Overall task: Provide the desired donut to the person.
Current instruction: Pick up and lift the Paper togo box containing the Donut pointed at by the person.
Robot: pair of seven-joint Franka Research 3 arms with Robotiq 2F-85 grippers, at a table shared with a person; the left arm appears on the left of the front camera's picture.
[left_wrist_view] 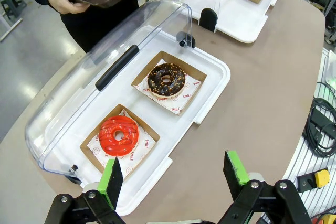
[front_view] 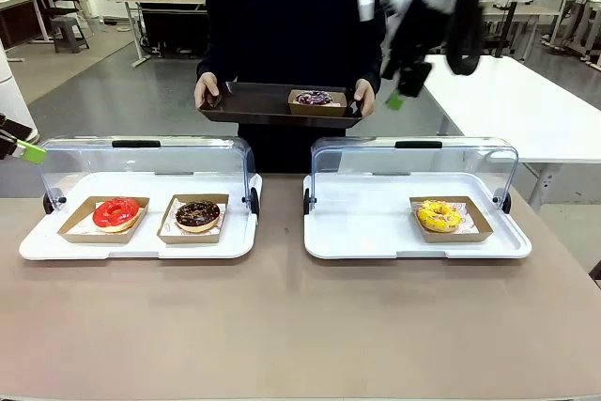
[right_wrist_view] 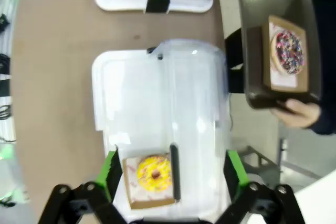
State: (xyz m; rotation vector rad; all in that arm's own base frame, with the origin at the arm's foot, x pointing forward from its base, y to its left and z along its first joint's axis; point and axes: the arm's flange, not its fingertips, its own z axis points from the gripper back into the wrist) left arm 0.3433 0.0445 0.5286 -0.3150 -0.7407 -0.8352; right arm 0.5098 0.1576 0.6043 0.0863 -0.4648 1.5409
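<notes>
brown tabletop, lab hall behind. left gripper spread wide, holding nothing. two white cases, clear lids raised. four donuts, each in a card tray: red donut and chocolate donut in left case; sprinkled donut, dark purple icing, on black tray held by the person beyond the table; yellow donut in right case. print: "fila" on sweatshirt, "smile" on liners. right gripper wide apart, empty, over right case.
</notes>
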